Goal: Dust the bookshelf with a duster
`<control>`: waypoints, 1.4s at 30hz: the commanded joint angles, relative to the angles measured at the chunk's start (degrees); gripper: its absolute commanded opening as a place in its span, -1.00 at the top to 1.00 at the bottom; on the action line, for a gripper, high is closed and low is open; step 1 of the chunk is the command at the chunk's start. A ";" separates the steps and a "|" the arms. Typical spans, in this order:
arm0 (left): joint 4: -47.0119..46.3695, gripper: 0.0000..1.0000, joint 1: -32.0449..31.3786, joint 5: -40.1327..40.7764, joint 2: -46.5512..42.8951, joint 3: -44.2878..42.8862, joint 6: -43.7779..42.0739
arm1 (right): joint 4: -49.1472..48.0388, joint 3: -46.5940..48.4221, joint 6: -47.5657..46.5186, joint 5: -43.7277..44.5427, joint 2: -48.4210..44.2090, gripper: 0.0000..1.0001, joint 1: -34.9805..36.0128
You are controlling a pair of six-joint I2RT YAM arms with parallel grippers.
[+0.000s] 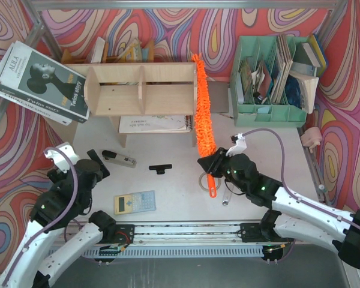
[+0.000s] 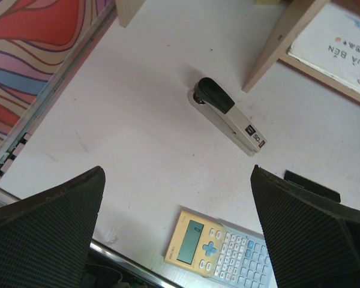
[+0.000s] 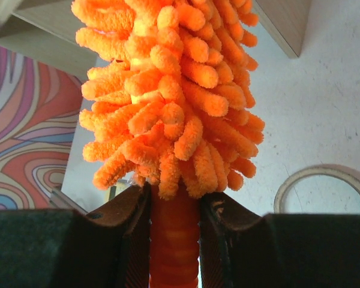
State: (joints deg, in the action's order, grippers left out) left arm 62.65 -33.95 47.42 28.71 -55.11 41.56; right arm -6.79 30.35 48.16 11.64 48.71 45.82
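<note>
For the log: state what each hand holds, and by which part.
The right hand grips the duster by its handle, just below the fluffy head. The left hand is open and holds nothing.

A white counter fills the middle, matte and lightly scuffed, under even light that casts only soft shadows. Walls printed with swirling bands of red, orange, purple and pale blue close it in at the back and on both sides. Silver metal frame bars cross the upper corners, and a metal rail edges the near side.
</note>
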 commanded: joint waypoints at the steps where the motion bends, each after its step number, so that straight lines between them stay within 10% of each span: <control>1: 3.07 -0.97 -2.99 2.19 1.49 -1.46 0.83 | -3.35 -1.13 3.06 -2.35 2.88 1.00 0.14; 42: -0.17 -0.96 -3.90 0.95 -11.07 0.79 0.41 | 9.16 17.70 0.01 -0.49 4.26 1.00 0.23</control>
State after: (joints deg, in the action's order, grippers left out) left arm 63.20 -37.52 48.23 18.00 -55.02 42.19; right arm 6.37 43.03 52.88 11.33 54.70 45.71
